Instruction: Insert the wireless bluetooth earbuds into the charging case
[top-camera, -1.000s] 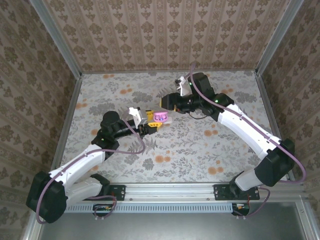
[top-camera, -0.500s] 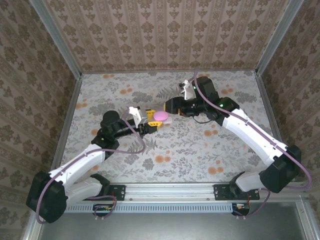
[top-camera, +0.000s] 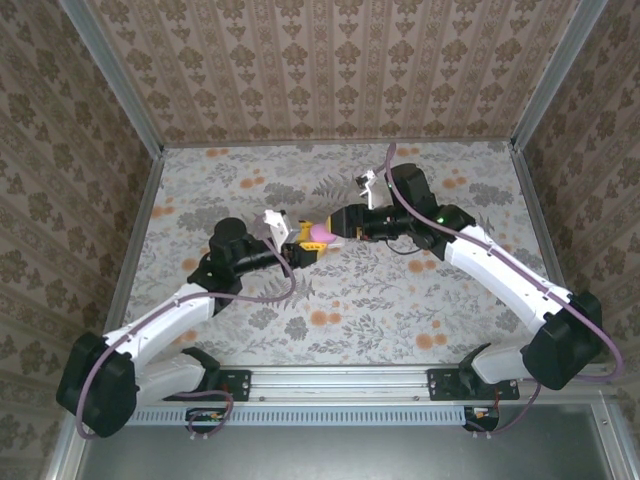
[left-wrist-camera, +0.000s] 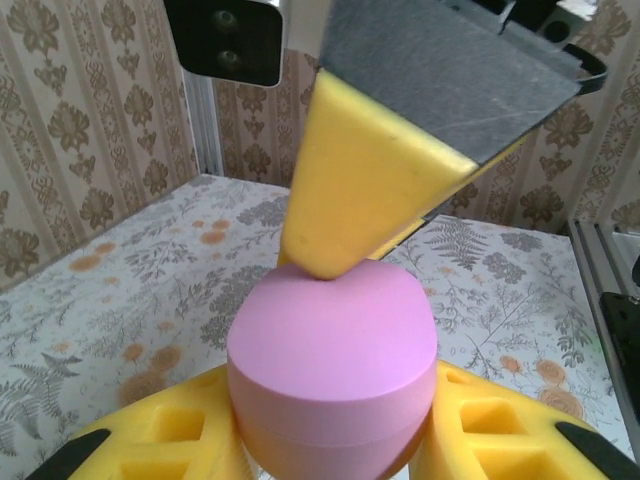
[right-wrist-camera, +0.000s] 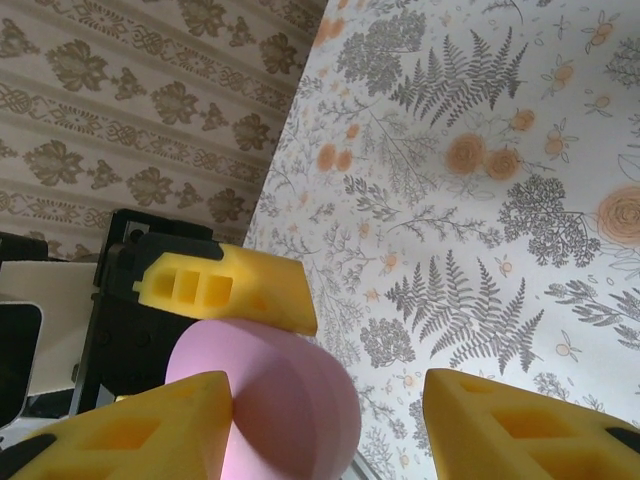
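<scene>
Two arms, one pink case between them

Both arms meet above the tabletop (top-camera: 400, 300). The left fingers (left-wrist-camera: 150, 440) are clamped on the lower half of the pink charging case (left-wrist-camera: 335, 360), holding it clear of the surface with its lid closed. The right fingers (right-wrist-camera: 130, 430) stand apart, one pad touching the lid's top edge. The earbuds are probably inside, though the closed lid hides that. A hard or off-centre push from that pad could tilt the smooth, rounded case out of the left grip and drop it. An unlatched lid might then spill the earbuds.
</scene>
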